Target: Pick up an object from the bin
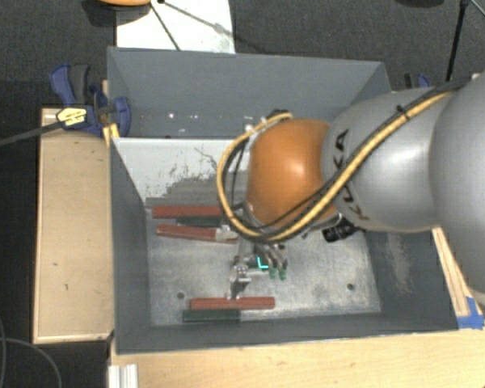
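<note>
Silver arm (420, 160) comes in from the right, its thick link slanting down and left. Wrist sits under a rounded orange cover (287, 176) at mid-scene. Yellow-and-black cable (220, 180) runs diagonally over the top of the arm, then loops round the left and near sides of the orange cover. Gripper (244, 280) hangs below the orange cover at its near-left, pointing down, reaching low. Small green light (261, 263) glows on the gripper's right side.

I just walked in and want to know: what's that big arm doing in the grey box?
A robot arm reaches into the grey bin. Its gripper hangs low over the floor, right by a reddish-brown flat stick near the front wall. Two more such sticks lie further left. None looks lifted.
</note>
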Controlling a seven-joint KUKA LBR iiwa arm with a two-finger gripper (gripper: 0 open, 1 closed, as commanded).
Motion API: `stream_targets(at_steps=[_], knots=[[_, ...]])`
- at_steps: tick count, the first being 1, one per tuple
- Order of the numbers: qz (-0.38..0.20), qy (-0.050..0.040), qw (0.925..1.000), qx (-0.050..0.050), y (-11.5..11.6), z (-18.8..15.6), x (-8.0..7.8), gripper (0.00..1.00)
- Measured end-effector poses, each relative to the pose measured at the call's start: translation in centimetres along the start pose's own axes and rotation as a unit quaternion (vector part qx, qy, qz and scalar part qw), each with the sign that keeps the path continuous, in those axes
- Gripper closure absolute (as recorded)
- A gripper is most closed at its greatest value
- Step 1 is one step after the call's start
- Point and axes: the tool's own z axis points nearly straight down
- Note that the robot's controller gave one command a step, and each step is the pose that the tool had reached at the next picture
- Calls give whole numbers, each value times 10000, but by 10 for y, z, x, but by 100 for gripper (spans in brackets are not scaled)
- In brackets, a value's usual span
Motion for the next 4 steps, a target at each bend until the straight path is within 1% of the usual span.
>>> stream_targets(at_steps=[1, 2, 3, 4], knots=[[22, -32, 10000, -4, -1, -3, -2, 0], [-421, -55, 9991, -4, -2, 9, 6, 0], [-526, -81, 9986, -2, -43, 70, 14, 100], [-520, -81, 9986, -2, -43, 70, 14, 100]])
